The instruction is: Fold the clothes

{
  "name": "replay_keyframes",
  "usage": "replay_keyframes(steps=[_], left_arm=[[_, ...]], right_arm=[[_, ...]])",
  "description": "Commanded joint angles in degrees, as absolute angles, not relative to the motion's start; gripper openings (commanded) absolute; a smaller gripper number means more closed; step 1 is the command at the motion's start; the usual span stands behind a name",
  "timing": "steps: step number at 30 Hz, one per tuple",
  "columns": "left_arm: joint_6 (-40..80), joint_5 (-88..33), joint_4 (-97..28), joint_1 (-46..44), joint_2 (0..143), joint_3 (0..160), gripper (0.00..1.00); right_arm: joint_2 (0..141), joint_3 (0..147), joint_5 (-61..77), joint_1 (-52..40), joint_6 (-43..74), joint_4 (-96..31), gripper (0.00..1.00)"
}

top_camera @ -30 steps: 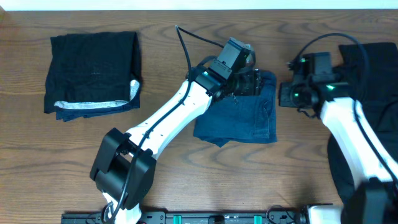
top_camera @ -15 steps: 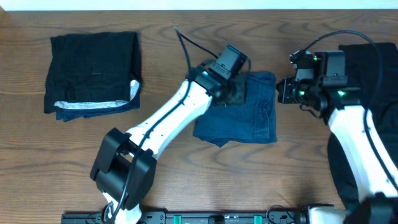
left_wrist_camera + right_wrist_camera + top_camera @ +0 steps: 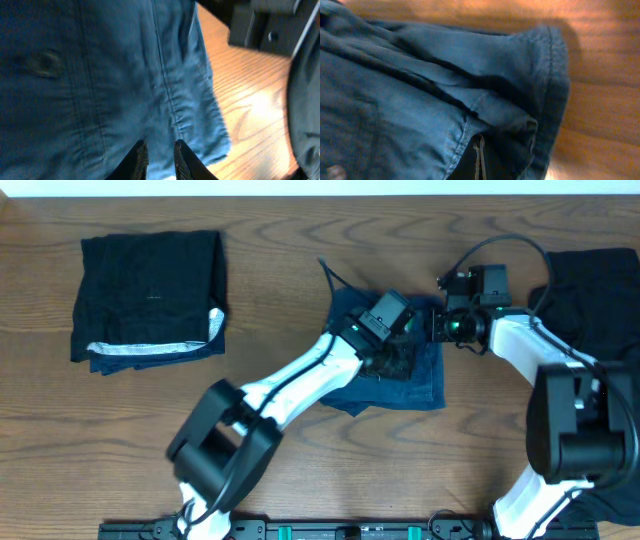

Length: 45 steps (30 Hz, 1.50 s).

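A blue denim garment (image 3: pixel 420 385) lies folded at the table's middle. My left gripper (image 3: pixel 395 358) hovers low over its middle. In the left wrist view its fingers (image 3: pixel 159 159) stand a narrow gap apart, with flat denim (image 3: pixel 100 75) showing between them. My right gripper (image 3: pixel 437 322) is at the garment's upper right edge. In the right wrist view its fingers (image 3: pixel 479 157) are pressed together, with the bare tips showing in front of a denim fold (image 3: pixel 510 110). A folded black garment (image 3: pixel 150 295) lies at the far left.
A heap of dark clothes (image 3: pixel 600 290) lies along the right edge, behind the right arm. The left arm (image 3: pixel 300 380) reaches diagonally across the middle of the table. Bare wood (image 3: pixel 100 440) shows at the front left.
My left gripper has moved from the denim's top edge down to its middle. My right gripper has moved left, up to the denim's upper right edge.
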State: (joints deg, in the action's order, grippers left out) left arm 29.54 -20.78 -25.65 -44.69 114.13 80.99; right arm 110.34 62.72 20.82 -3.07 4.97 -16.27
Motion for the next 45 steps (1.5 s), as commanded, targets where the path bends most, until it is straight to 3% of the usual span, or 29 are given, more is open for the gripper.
replay_keyframes(steps=[1, 6, 7, 12, 18, 20, 23, 24, 26, 37, 45], left_arm=[[28.8, -25.6, -24.5, -46.1, 119.6, 79.9, 0.20], [28.7, -26.5, -23.4, -48.1, 125.0, 79.9, 0.19], [28.3, -26.4, -23.2, -48.4, 125.2, 79.9, 0.14], [26.3, -26.4, -23.2, -48.4, 122.4, 80.3, 0.15], [25.5, -26.1, -23.7, -48.2, 113.9, 80.3, 0.15], [25.5, -26.1, -23.7, -48.3, 111.9, 80.3, 0.15], [25.5, -26.1, -23.6, -48.8, 110.5, 80.3, 0.11], [25.5, -26.1, -23.6, -49.0, 110.5, 80.3, 0.10], [25.5, -26.1, -23.5, -49.8, 111.1, 80.2, 0.10], [25.5, -25.2, -28.7, -50.3, 119.7, 80.1, 0.10], [25.5, -4.1, -42.7, -47.9, 121.8, 80.2, 0.06]], right_arm=[[114.0, 63.0, 21.1, -2.9, 4.0, -15.4, 0.01], [115.4, 63.0, 20.8, -2.9, 4.0, -14.4, 0.01], [115.2, 63.0, 20.9, -2.9, 4.0, -13.7, 0.01], [112.2, 64.2, 22.0, -2.6, 4.2, -12.3, 0.02], [100.5, 66.7, 22.7, -0.2, 4.7, -18.0, 0.12], [95.8, 66.7, 22.1, 1.3, 4.9, -21.0, 0.30], [89.6, 66.7, 20.3, 3.9, 5.7, -25.7, 0.39], [88.0, 66.7, 19.3, 4.7, 5.7, -27.4, 0.50], [85.7, 66.7, 17.2, 6.0, 5.7, -30.7, 0.99], [84.4, 66.7, 16.3, 7.3, 5.7, -33.0, 0.99], [84.4, 66.7, 16.3, 7.3, 5.7, -33.1, 0.99]])
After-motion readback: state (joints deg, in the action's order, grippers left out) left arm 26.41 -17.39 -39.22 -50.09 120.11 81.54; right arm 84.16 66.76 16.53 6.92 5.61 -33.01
